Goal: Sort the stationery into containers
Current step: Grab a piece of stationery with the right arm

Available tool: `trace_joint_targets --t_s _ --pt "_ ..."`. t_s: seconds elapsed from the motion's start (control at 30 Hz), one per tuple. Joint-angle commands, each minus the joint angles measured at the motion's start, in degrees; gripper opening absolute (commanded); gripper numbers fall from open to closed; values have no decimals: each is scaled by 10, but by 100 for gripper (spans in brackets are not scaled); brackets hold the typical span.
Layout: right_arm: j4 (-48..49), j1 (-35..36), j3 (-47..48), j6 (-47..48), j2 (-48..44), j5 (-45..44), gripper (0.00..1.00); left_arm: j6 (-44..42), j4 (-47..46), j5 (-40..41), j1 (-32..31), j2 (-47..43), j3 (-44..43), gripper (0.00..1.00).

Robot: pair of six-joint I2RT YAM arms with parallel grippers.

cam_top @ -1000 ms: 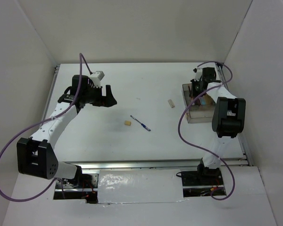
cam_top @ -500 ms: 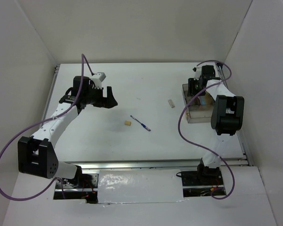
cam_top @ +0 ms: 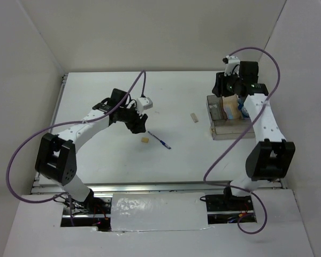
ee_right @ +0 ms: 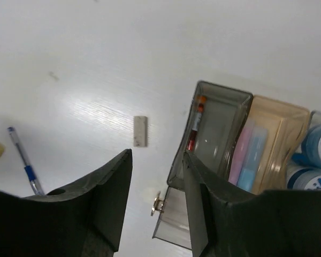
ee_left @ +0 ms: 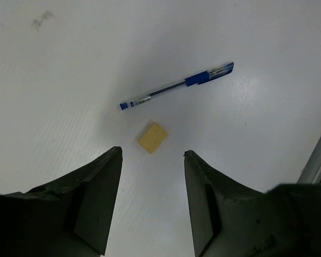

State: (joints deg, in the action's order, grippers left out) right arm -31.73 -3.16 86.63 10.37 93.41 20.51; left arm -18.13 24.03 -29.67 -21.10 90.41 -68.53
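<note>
**Three pieces left on the counter, both arms empty**

Nearest the arm bases, out on the bare counter (cam_top: 166, 166), lie the cube (ee_left: 152, 137) and the blue pen (ee_left: 176, 86). They are close together but not touching, the pen slanting just past the cube. The left fingers (cam_top: 135, 124) hang right over the cube, spread apart and holding nothing. From the wrist view the cube sits almost dead centre in the gap, a little ahead of the tips. It doesn't look to me like the approach to a pick, with the cube likely to stay where it is for now.

Farther back and to the right the block (cam_top: 193, 117) lies alone, near the tray (cam_top: 224, 137) but clear of its wall.

The tray is on the far right and already holds most of the stationery. The red pen (ee_right: 195, 126) lies in the smoky-grey section. The pink bar (ee_right: 241, 152) and light-blue bar (ee_right: 255, 155) sit side by side in the next one, and the two rolls (ee_right: 315, 142) are beyond those. The right fingers (cam_top: 223, 90) hover above the tray's far left corner, also apart and empty.

So the sorting seems well along, with cube, blue pen and block not yet in. I'd say the next move calls for the left arm to draw back and the right arm to reach for the blue pen.
</note>
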Motion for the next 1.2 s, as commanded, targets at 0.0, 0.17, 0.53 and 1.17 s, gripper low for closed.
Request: trace_joint_targets --t_s 0.0,0.17,0.53,1.17 --pt "-33 28 -36 35 -66 46 49 -47 -13 -4 -5 31 -31 62" --pt "0 159 -111 4 -112 -7 47 51 -66 -10 6 28 -25 71" --pt "-23 403 -10 -68 115 -144 40 153 -38 8 124 -94 14 99" --pt "-153 453 126 -45 305 -177 41 173 -27 -62 209 -124 57 99"
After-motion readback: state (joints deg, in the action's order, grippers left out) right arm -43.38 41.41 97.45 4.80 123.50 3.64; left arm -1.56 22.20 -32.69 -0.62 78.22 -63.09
